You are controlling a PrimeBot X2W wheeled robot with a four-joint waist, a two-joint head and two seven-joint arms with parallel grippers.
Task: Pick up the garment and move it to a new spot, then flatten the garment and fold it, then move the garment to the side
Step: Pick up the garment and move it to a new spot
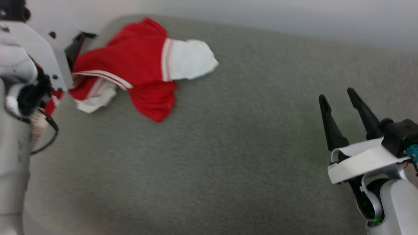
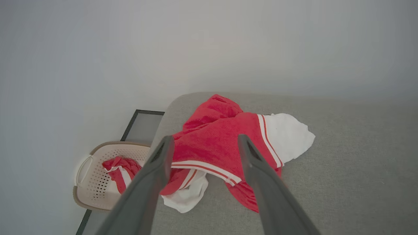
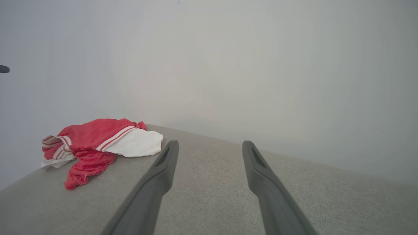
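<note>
At far left, on the floor beside the table: one cream perforated basket [image 2: 94, 187] with loop handle, holding a bundle of red-and-white cloth [image 2: 119, 168]. A dark-framed panel [image 2: 141, 127] lies just behind it, against the pale wall [image 2: 209, 45].

Item, left arm: pale forearm [image 1: 18, 75] with black cabling, raised at the left edge of the head view. Left gripper [image 2: 205, 140]: two long dark fingers spread wide, released, nothing between them gripped; from its wrist camera the garment shows past and between the fingers.

Item, the garment [image 1: 130, 62]: red jersey shirt, crumpled in a heap at the far left corner of the grey padded surface [image 1: 235, 153], close to the rounded edge. One white sleeve end [image 1: 191, 58], bordered by red-and-white stripe trim, points right. A second white end [image 1: 94, 99] is tucked under the near left side. A red flap [image 1: 153, 102] trails toward the near side. Chest lettering cannot be made out.

Item, right gripper [image 1: 336, 93]: at lower right, well apart from the garment [image 3: 91, 137], fingers parted and bare above the bare surface, holding nothing.
</note>
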